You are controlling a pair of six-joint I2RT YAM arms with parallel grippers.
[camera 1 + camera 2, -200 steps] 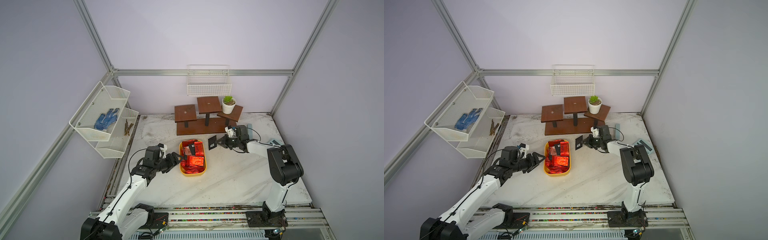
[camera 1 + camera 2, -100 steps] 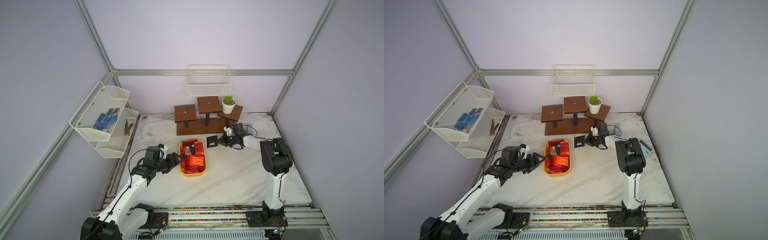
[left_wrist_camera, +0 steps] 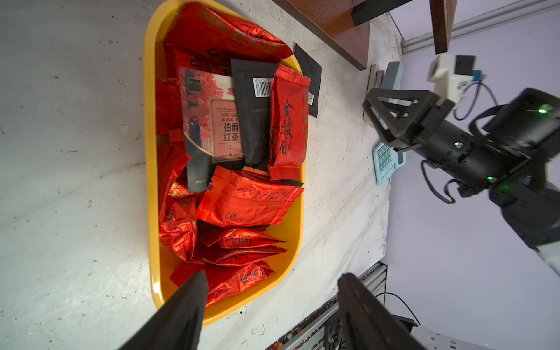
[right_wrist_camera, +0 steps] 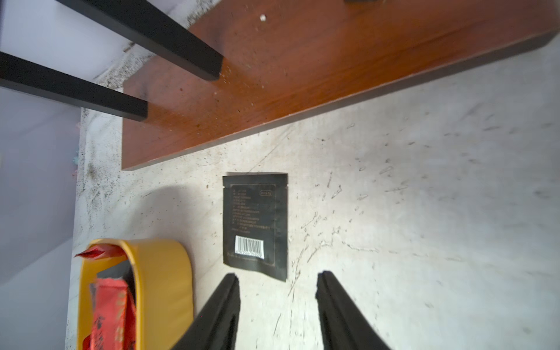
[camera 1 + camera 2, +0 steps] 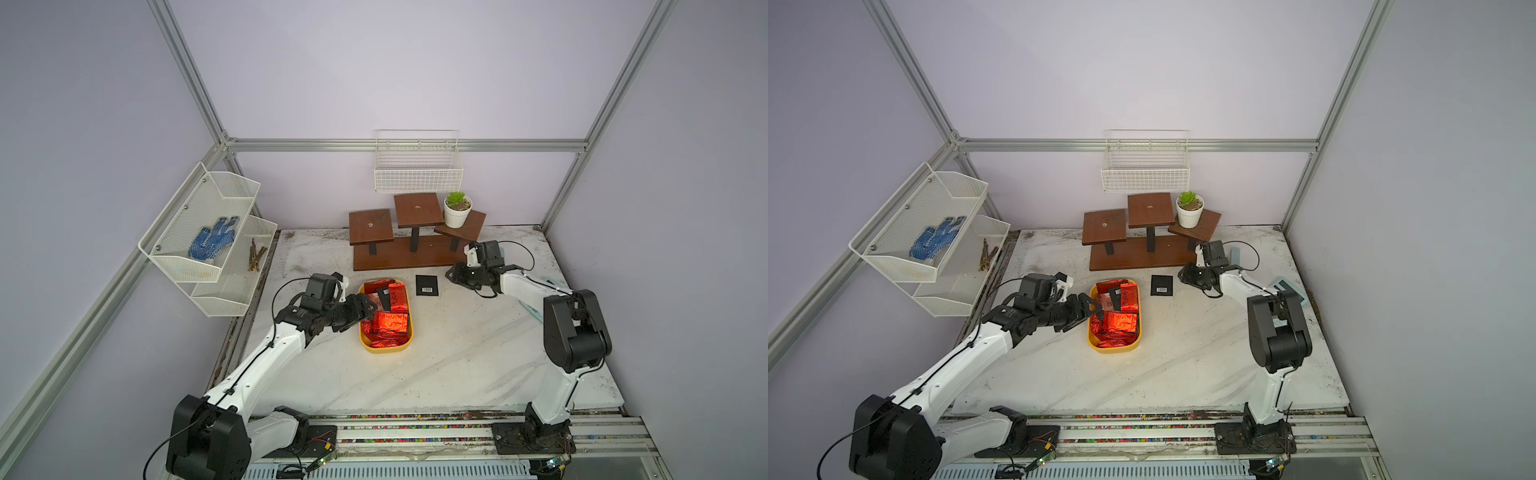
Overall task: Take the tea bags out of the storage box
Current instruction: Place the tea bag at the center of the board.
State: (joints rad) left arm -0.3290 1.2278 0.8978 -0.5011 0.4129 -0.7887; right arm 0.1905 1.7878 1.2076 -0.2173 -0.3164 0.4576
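— Tea bags [image 3: 245, 200]: what has changed with them in the last second?

— One more is out. A second ago the right gripper [image 4: 278, 275] carried a black barcode sachet [image 4: 256, 225], lifted and tilted. Now it lies flat on the table [image 5: 457, 353], label up, just beside the far end of the storage box [image 5: 384, 350]. The jaws have parted and drawn back off it, and nothing sits between them.

— And the left gripper [image 3: 271, 277]?

— It is nearest us and has hardly moved. Its jaws are spread wide and empty, poised at the box's left wall over the red pouches. I'd judge it takes the next one while the right arm clears.

— So how far along?

— Early, I'd say. One sachet lies outside and the box is still heaped.

— How does the heap look?

— At the near end are shiny, crinkled red foil pouches, overlapping. Past them a broad red pouch [image 3: 242, 203] lies across. Beyond that an Earl Grey sachet [image 3: 212, 118], a black sachet [image 3: 251, 121] and a narrow red pouch [image 3: 288, 121] lie side by side on top of the heap. At the far end another red one pokes over the rim. Then comes the freed sachet, short of the wooden stand [image 5: 405, 259].
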